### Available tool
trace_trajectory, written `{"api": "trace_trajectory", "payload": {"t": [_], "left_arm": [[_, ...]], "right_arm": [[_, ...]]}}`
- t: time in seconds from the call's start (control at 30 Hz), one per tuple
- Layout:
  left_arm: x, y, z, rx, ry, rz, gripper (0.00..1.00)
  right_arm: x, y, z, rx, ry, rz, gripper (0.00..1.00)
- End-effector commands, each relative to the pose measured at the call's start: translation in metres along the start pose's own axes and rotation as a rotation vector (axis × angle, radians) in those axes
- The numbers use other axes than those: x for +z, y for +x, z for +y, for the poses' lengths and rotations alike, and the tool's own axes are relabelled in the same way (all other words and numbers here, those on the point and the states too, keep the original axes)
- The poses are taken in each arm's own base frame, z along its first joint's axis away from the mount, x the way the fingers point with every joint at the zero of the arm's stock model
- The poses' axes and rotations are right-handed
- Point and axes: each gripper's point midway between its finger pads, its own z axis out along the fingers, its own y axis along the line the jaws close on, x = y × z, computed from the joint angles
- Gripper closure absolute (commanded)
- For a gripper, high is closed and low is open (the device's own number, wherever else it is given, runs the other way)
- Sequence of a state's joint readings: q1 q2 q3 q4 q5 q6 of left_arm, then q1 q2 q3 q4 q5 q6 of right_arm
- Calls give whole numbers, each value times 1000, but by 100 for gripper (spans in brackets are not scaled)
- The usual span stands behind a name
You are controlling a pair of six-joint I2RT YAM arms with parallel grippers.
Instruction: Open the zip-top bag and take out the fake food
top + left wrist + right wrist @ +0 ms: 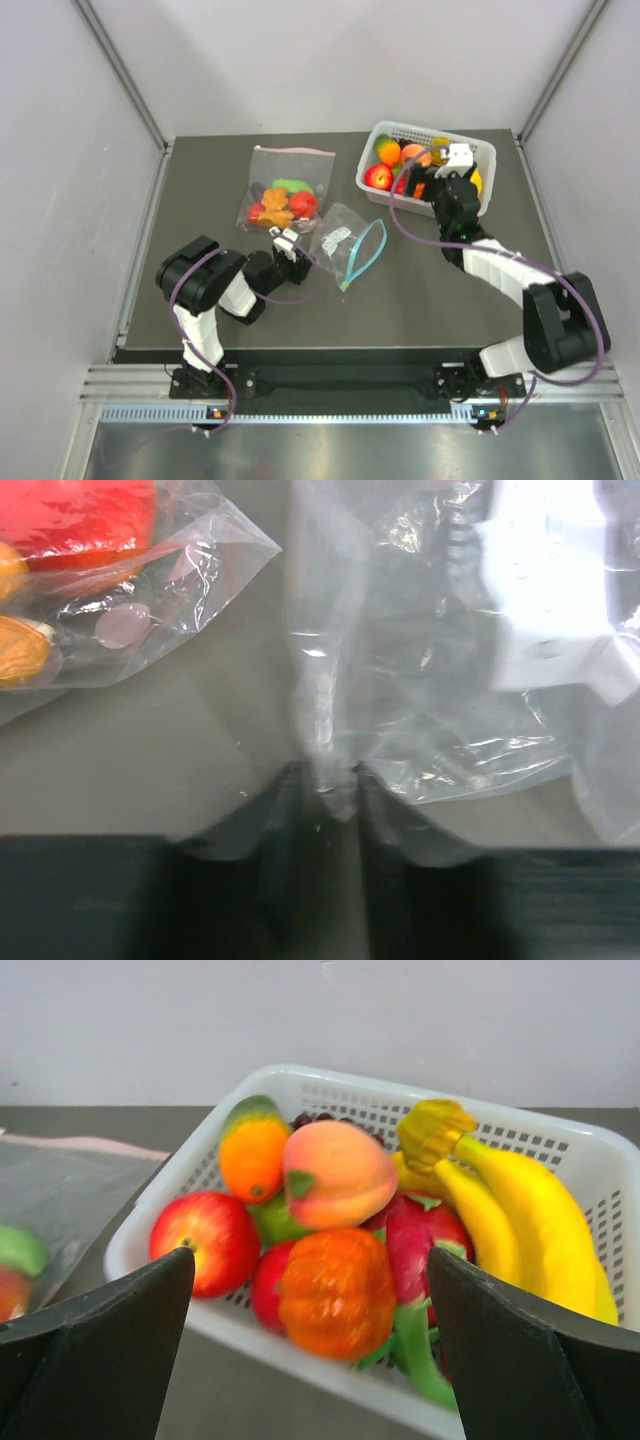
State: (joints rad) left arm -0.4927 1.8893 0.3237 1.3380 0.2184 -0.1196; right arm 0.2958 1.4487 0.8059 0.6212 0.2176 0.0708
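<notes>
My left end effector (pixel 325 780) sat near-together around small clear teal-zip bag (pixel 345 240), grip unclear, so it risked slipping free; right end effector (pixel 310 1260) gaped.

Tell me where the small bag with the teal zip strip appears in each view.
Top external: the zip-top bag lies mid-table.
Left wrist: this bag fills the centre and right.
Right wrist: not in it.
Shared landmark: the larger bag with the pink strip, in all three views.

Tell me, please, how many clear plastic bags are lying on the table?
2. The zip-top bag with the teal strip lies at the centre; the larger bag with the pink strip, holding toy food, lies just behind it to the left. No other shows.
</notes>
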Motion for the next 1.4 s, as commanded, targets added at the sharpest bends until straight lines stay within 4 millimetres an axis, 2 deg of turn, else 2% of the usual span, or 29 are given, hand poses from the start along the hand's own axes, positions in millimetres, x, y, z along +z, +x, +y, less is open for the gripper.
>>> {"api": "trace_trajectory", "payload": {"t": [0.0,0.03,0.07,0.1,0.13,0.23,0.3,0.37,0.4,0.47,0.5,0.53,0.57,0.6,0.63,0.67,0.7,0.73,0.93,0.97,1.0,1.13,1.37], "left_arm": [[-1,-53,-6,47,29,-199,63],[-1,-52,-6,41,25,-195,51],[-1,-51,-4,33,15,-186,39],[-2,-53,-5,30,15,-189,21],[-3,-54,-5,25,13,-189,12],[-9,-58,-11,1,33,-202,1],[-14,-67,-17,-18,52,-222,1],[-21,-67,-20,-38,56,-220,1],[-25,-72,-21,-48,46,-225,1],[-33,-73,-22,-63,32,-219,1],[-39,-89,-20,-64,4,-259,1],[-43,-83,-19,-73,-13,-227,1],[-45,-85,-18,-79,-29,-222,1],[-52,-106,-18,-74,-41,-273,1],[-54,-101,-9,-84,-99,-235,1],[-56,-106,-8,-80,-117,-236,1],[-63,-127,-9,-74,-128,-282,1],[-66,-141,0,-79,-191,-302,1],[-101,-187,4,-55,-274,-366,1],[-105,-186,8,-60,-303,-351,1],[-111,-194,7,-63,-306,-378,1],[-122,-203,11,-70,-341,-412,1],[-120,-206,16,-73,-373,-391,1]], "right_arm": [[-34,-29,17,-1,-23,-116,2],[-44,-13,17,-13,-29,-90,2],[-56,-19,25,-7,-52,-113,2],[-63,-17,25,-3,-51,-116,2],[-77,-9,27,-1,-69,-113,2],[-102,-1,30,23,-103,-123,2],[-113,4,33,26,-124,-117,2],[-127,4,34,37,-145,-128,2],[-133,14,34,28,-151,-105,2],[-144,8,32,43,-163,-129,2],[-148,9,31,49,-163,-129,2],[-154,10,28,57,-164,-137,2],[-158,11,28,69,-171,-138,2],[-161,11,28,73,-179,-141,2],[-167,10,27,81,-183,-149,2],[-170,9,27,85,-190,-152,2],[-172,9,28,92,-200,-154,2],[-177,3,27,100,-204,-172,2],[-187,-8,31,107,-243,-190,2],[-187,-9,31,105,-243,-188,2],[-187,-12,31,103,-244,-191,2],[-186,-13,33,98,-245,-181,2],[-184,-12,32,88,-240,-171,2]]}}
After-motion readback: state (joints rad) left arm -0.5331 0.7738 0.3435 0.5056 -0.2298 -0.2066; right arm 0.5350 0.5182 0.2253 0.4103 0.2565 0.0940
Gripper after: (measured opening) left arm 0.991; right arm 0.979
